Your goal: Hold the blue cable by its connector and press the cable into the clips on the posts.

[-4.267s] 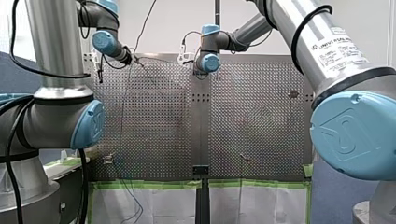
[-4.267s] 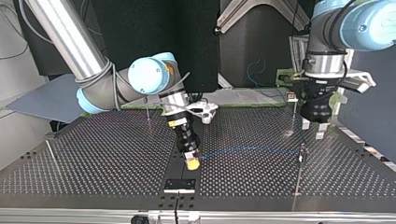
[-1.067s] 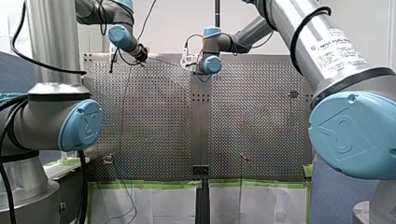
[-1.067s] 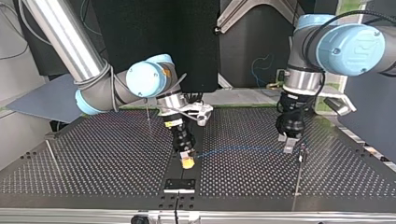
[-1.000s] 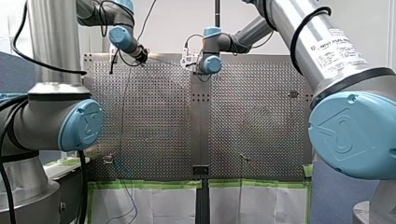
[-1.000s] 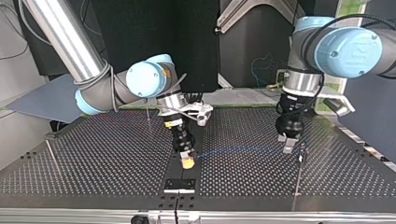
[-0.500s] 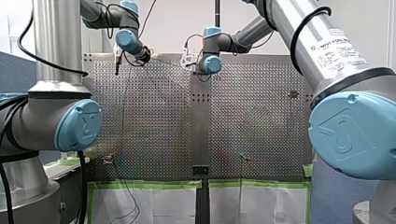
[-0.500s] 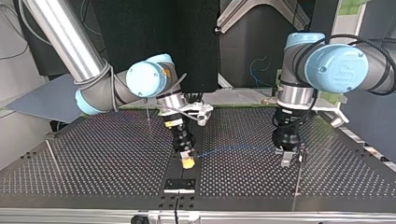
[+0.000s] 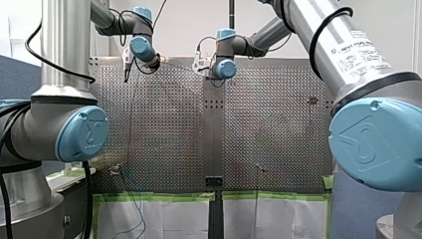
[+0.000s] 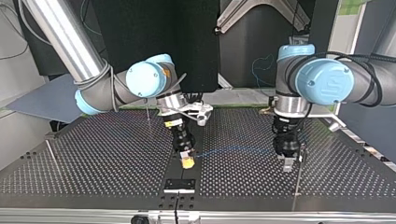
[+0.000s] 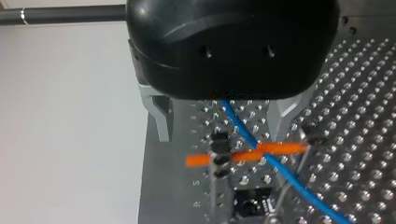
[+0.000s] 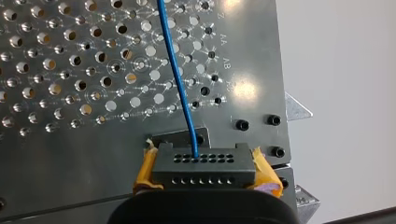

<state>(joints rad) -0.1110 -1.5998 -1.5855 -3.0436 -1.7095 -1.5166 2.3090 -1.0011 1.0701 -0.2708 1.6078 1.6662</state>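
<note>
Front view: both our arms are stretched out to the far edge of the perforated desk point(image 9: 268, 124). Top view: our right end effector point(image 10: 188, 161) hangs low near the desk's middle. The blue cable point(image 10: 233, 150) runs straight from it to our left end effector point(image 10: 288, 163), just beside a thin post point(image 10: 298, 179). Left wrist view: metal fingers point(image 11: 161, 119) stand apart, with the cable passing between them. Right wrist view: yellow pads point(image 12: 145, 170) are clamped on the black connector point(image 12: 204, 164), and the cable leaves it ahead over the desk.

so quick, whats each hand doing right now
left hand: open, blue cable passes through the gap, not gripped
right hand: closed on the black connector
</note>
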